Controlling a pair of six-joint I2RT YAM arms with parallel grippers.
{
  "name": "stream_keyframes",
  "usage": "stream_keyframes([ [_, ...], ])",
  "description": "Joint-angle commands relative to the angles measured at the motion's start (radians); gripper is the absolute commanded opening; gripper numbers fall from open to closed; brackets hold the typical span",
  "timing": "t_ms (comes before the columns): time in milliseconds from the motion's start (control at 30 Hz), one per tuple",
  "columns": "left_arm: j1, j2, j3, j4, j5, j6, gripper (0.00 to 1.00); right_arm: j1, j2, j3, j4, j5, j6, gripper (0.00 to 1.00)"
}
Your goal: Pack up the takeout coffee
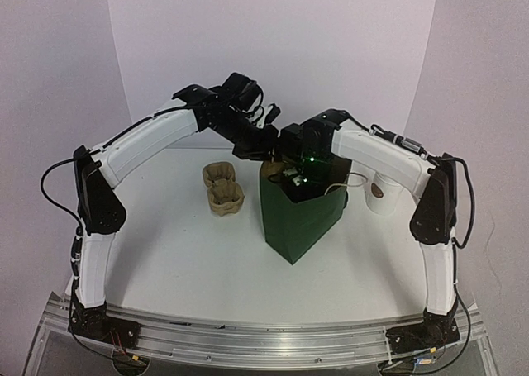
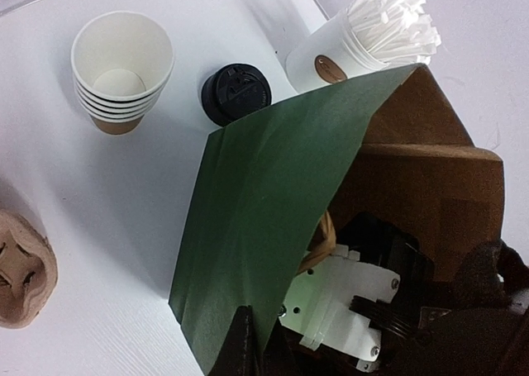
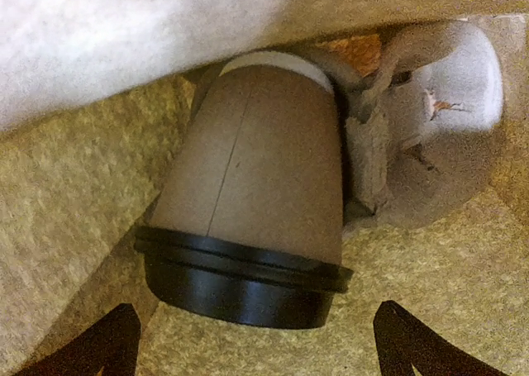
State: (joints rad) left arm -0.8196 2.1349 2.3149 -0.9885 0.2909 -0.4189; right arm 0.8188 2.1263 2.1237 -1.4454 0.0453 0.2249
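Risks first. left gripper (image 2: 254,353) is pinched shut on the rim of the green bag (image 1: 302,223) and looks to be holding the mouth open. If that paper slips or tears, the wall folds in on the other arm. right gripper (image 3: 264,347) is down inside the bag, jaws spread wide with nothing between them. The takeout coffee (image 3: 256,169) is on the bag floor just ahead of the fingertips. It's side-on to the wrist camera with its domed lid (image 3: 240,289) toward the fingers, so it reads as tipped or leaning, not upright; can't tell which. If it's on its side, the lid seal is all that keeps liquid in, and a fingertip clipping the lid on the way out could pop it or roll the cup. A crooked pull-out could also snag the rim and drag the bag over. Containers, left to right:

- pulp cup carrier (image 1: 221,188) on the table (image 1: 182,260), pockets empty
- stack of paper cups (image 2: 122,70), top one empty
- spare black lid (image 2: 235,93) just beside the stack
- green bag, holding the coffee plus a pale moulded shape (image 3: 450,95) right beside the cup; can't tell what it is
- white cup (image 2: 331,62) near the bag's right side, packed with white wrapped sticks
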Motion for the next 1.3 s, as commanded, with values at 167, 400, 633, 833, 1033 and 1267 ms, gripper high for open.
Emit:
stream_keyframes([
  [167, 0.037, -0.046, -0.175, 0.074, 0.108, 0.002, 0.0, 0.029, -0.17, -0.036, 0.001, -0.029, 0.0, 0.98],
  [400, 0.037, -0.047, -0.17, 0.074, 0.106, 0.001, 0.0, 0.029, -0.169, -0.038, 0.007, -0.036, 0.007, 0.98],
  [633, 0.04, -0.062, -0.143, 0.07, 0.084, -0.001, 0.0, 0.029, -0.177, -0.019, 0.008, -0.018, 0.01, 0.98],
  [833, 0.039, -0.055, -0.094, 0.042, 0.075, 0.003, 0.0, 0.029, -0.186, 0.048, 0.02, 0.007, 0.022, 0.98],
  [1033, 0.039, -0.053, -0.056, 0.02, 0.067, 0.003, 0.0, 0.029, -0.194, 0.071, 0.03, 0.032, 0.031, 0.98],
  [1267, 0.04, -0.046, -0.03, -0.018, 0.058, 0.008, 0.0, 0.029, -0.193, 0.077, 0.057, 0.012, 0.04, 0.98],
])
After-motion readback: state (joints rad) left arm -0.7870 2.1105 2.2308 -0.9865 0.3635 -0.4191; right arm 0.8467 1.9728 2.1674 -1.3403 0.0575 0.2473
